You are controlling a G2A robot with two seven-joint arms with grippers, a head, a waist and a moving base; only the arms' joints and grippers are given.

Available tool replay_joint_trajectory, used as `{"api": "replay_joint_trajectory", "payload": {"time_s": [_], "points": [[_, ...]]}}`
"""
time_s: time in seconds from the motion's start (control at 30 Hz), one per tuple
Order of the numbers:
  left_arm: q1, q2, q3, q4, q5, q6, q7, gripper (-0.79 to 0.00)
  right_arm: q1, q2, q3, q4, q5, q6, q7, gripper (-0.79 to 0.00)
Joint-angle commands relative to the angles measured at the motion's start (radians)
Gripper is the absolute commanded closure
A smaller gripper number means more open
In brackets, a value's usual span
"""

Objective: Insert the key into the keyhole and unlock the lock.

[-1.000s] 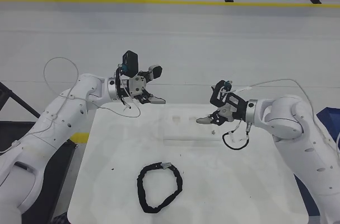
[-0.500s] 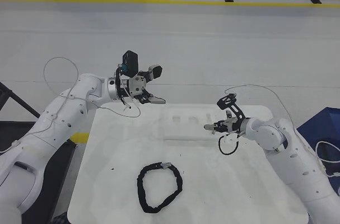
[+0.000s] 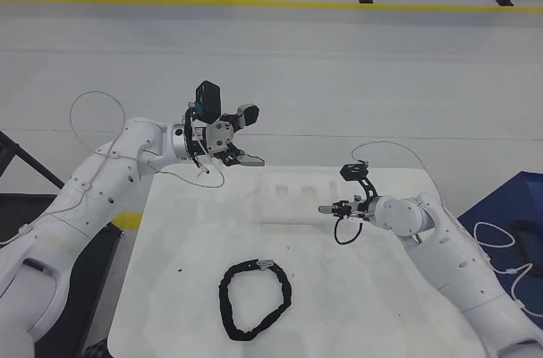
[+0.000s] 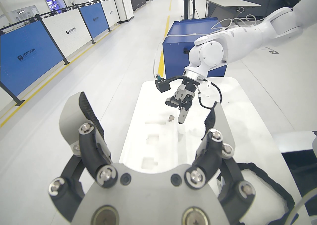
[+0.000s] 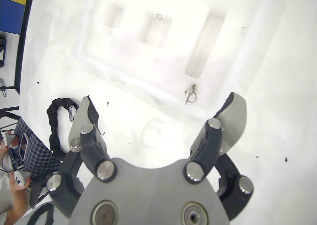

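Top view shows us the right gripper (image 3: 326, 210) low over the white foam tray (image 3: 284, 213), at the end on that arm's side. In the right wrist view we find its fingers spread and empty, with the key (image 5: 190, 93) lying flat on the tray just beside one end of the long slot (image 5: 205, 42). We note the left gripper (image 3: 251, 137) likewise spread and holding nothing at the far left corner of the table (image 3: 396, 295), and the black chain lock (image 3: 224, 300) coiled in a loop on the table nearer the robot, apart from the tray and touched by neither gripper.
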Motion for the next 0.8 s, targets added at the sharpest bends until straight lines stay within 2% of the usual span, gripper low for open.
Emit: {"api": "replay_joint_trajectory", "payload": {"time_s": [0.0, 0.1, 0.63, 0.77], "points": [[0.0, 0.0, 0.0, 0.0, 0.0, 0.0, 0.0, -0.785, 0.011, -0.009, -0.012, 0.022, 0.017, 0.013, 0.002, -0.785], [0.0, 0.0, 0.0, 0.0, 0.0, 0.0, 0.0, -0.785, 0.022, -0.019, -0.017, 0.046, 0.031, -0.018, -0.057, -0.785], [0.0, 0.0, 0.0, 0.0, 0.0, 0.0, 0.0, -0.785, 0.02, -0.019, -0.018, 0.046, 0.03, -0.016, -0.059, -0.785], [0.0, 0.0, 0.0, 0.0, 0.0, 0.0, 0.0, -0.785, 0.028, -0.023, -0.025, 0.023, 0.027, 0.036, 0.013, -0.785]]}}
